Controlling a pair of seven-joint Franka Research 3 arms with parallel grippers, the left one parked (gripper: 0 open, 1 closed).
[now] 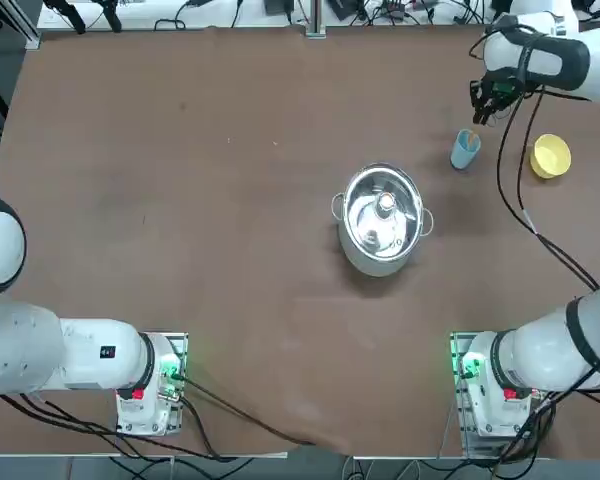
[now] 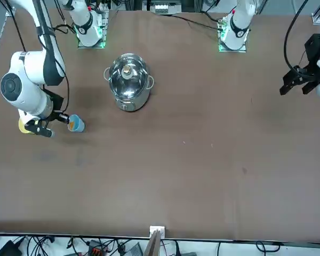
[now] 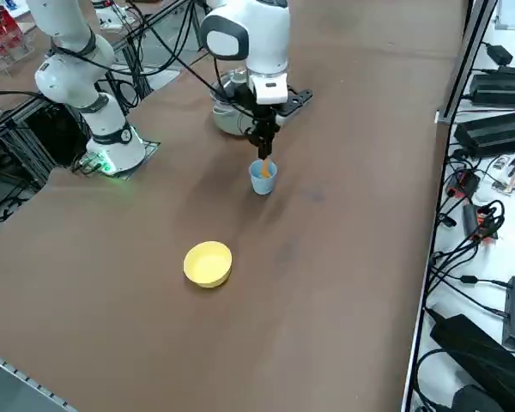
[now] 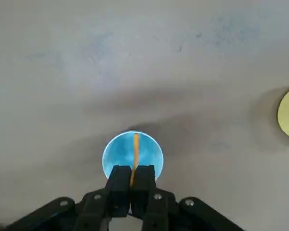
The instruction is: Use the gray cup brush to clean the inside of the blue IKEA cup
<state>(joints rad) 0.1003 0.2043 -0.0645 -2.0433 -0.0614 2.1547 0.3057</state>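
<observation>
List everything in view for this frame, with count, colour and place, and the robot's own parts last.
Cup: one, light blue, upright on the table between the pot and the bowl.
Brush: one, orange-tan stick, its end down inside the cup.
Pot: one, shiny steel, two side handles, near the table's middle.
Bowl: one, yellow, apart from the cup toward the robot's right edge.
Table: one, brown.
Right gripper: one, black, directly above the cup, shut on the brush.

One cup (image 3: 263,178), brush (image 4: 135,149), pot (image 1: 382,217), bowl (image 3: 208,263)
</observation>
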